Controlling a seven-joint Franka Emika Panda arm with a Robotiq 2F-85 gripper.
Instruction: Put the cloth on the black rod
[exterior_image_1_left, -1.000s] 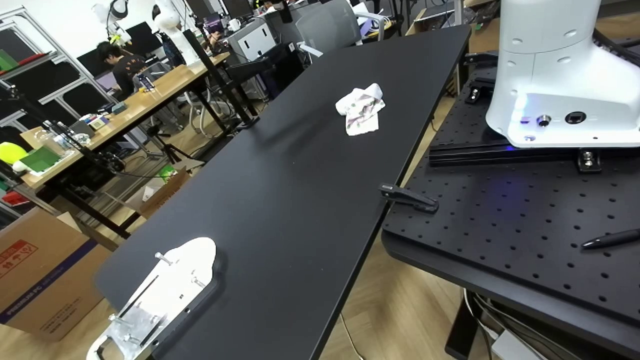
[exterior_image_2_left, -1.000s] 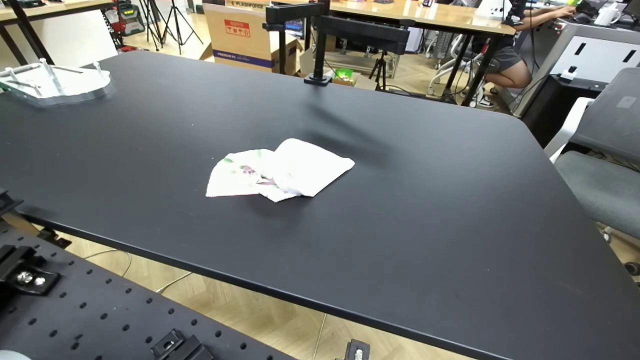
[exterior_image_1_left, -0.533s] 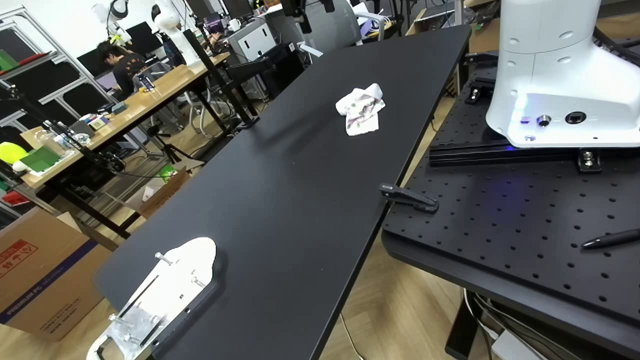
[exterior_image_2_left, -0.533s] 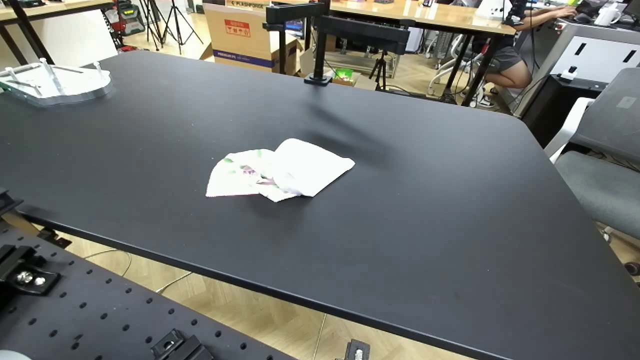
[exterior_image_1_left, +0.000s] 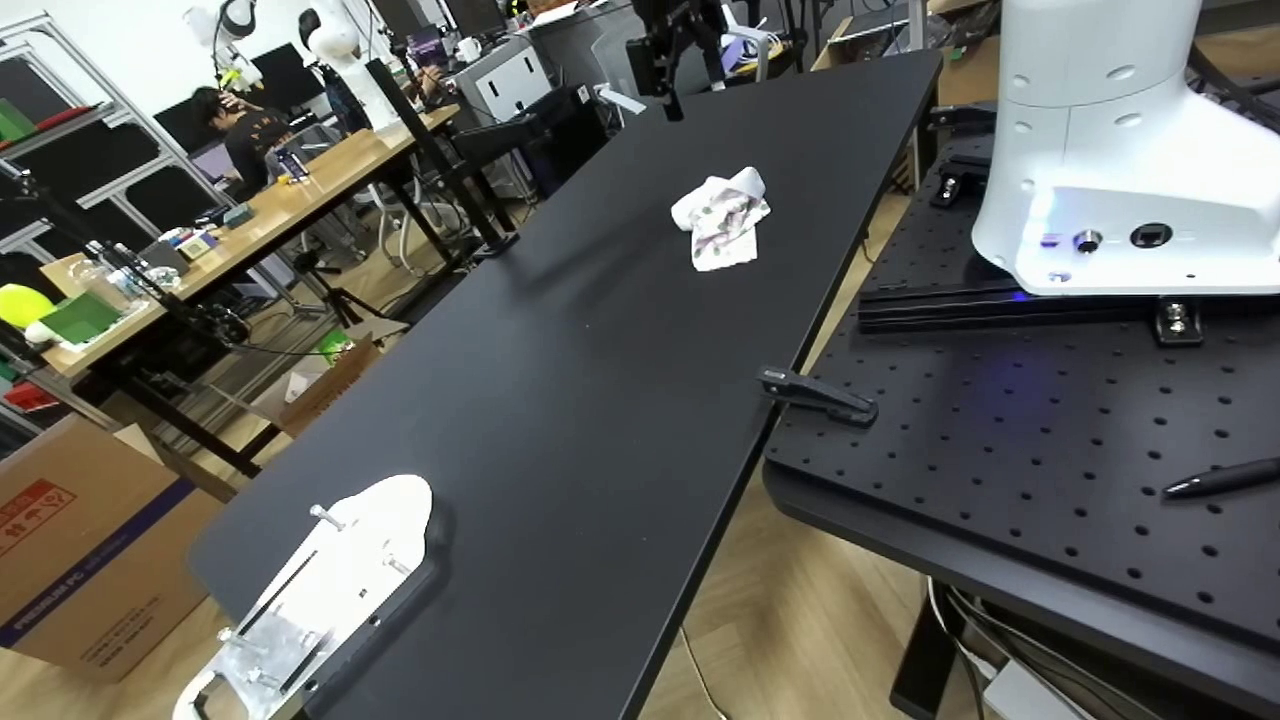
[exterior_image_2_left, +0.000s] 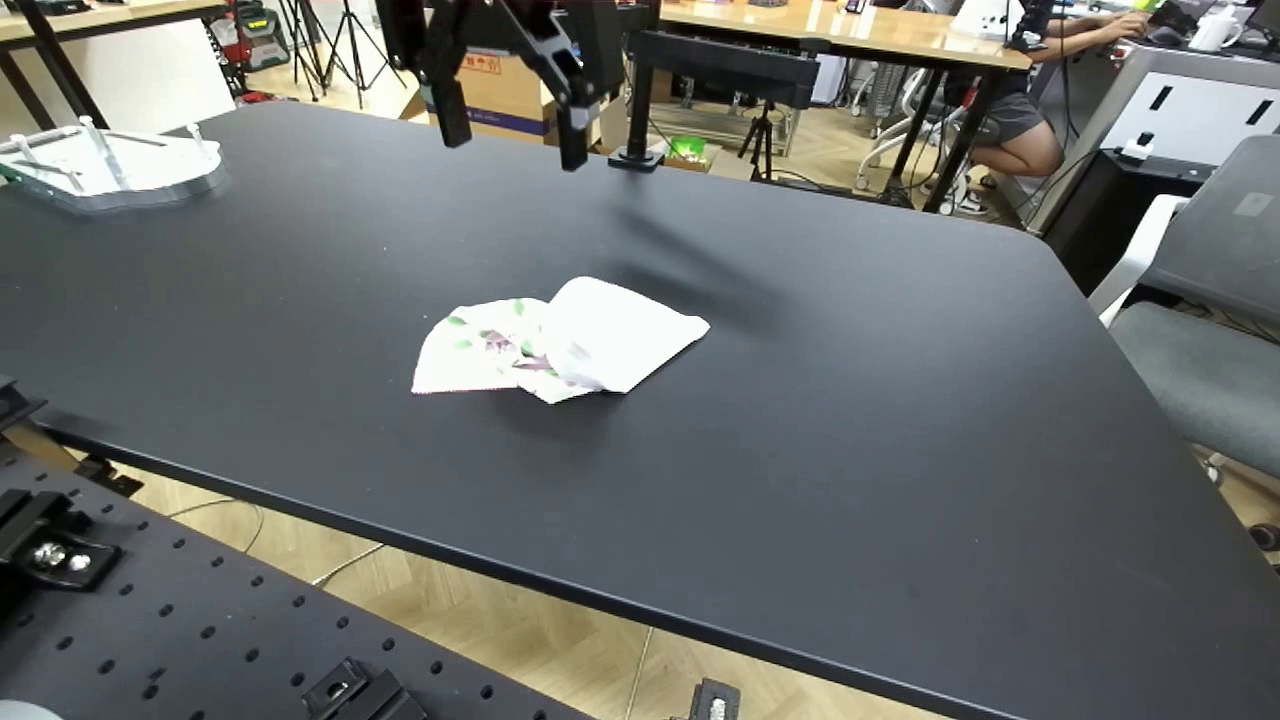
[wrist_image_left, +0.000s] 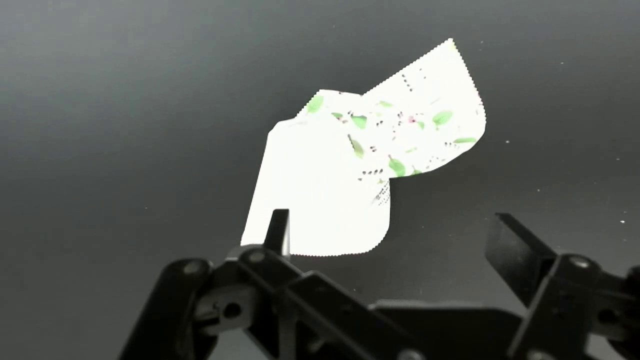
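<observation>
Exterior views both show a board and the rod on its post, well apart from the cloth on the table. Wrist view: the cloth's long axis slants, patterned end upper right; the gripper hovers, jaws spread.

Thin creased cloth, smooth matt desk
We see a glossy, plastic-like finish on the robot base, a dull finish on the hand, matt cardboard on the box and wood grain on the floor.
</observation>
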